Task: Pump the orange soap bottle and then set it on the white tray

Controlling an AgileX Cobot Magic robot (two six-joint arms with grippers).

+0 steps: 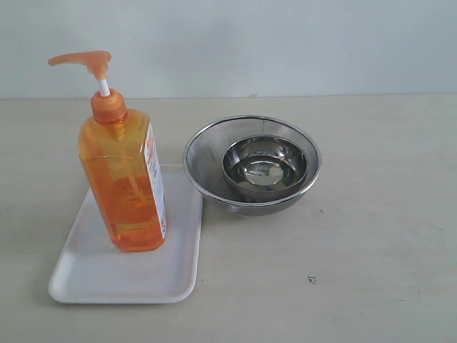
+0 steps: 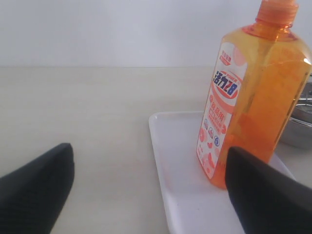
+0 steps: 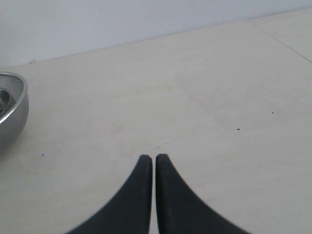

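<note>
The pale worktop carries everything. On its left side lies the white tray, just beside a round steel strainer bowl that holds a smaller steel bowl. The orange soap bottle stands upright on the tray, near the middle of its length and well inside the rim, with its label turned toward the strainer. Its pump head sits raised on the white stem. Nothing shows whether it has been pressed. Judged from how things lie, the placing looks done, and what is left is to get clear without disturbing the bottle. The left fingers are spread wide and hold nothing. In the left wrist view one of them crosses the bottle's lower corner, and I cannot tell whether it touches. No arm appears in the exterior view, so there is probably a gap. Any move away should go straight back, low and slow, with the fingers wide, because a tall narrow bottle on a smooth tray would likely tip from a sideways brush. If the pump needs pressing, push straight down on the head while the base is steadied. The right fingers are pressed together and empty over bare worktop, with the strainer at the edge of their view.
</note>
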